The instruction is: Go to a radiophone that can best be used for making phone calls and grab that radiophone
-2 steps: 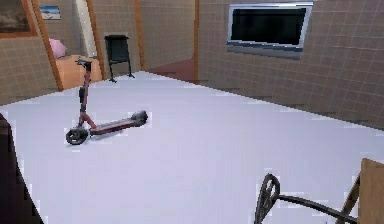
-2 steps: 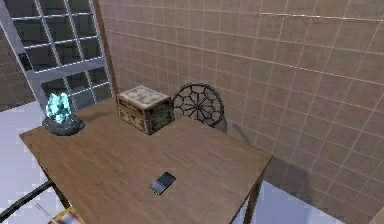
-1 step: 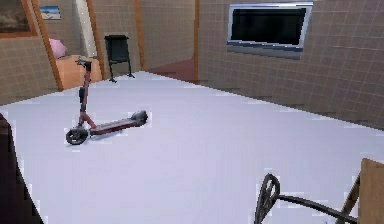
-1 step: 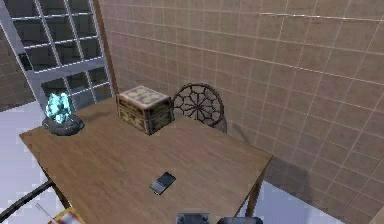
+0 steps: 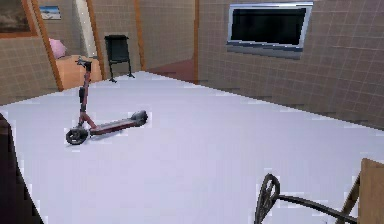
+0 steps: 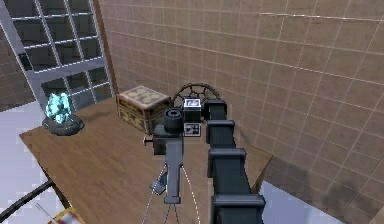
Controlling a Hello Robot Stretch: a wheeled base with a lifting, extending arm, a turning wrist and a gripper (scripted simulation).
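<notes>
In the arm side view my arm (image 6: 228,165) rises as a dark segmented bar over a brown wooden table (image 6: 100,165). At its far end are two white marked squares (image 6: 191,104), with the gripper's dark body (image 6: 172,124) just left of them. The wooden table top lies behind the gripper with its thin fingers, so I cannot tell whether it holds anything. I make out no shape that reads plainly as a radiophone.
On the table stand a wooden crate (image 6: 143,105), a blue crystal (image 6: 60,110) on a dark round base and a dark spoked wheel (image 6: 198,92) by the brick wall. The forward view has a red scooter (image 5: 100,120), a wall screen (image 5: 268,25) and a dark curved frame (image 5: 300,205).
</notes>
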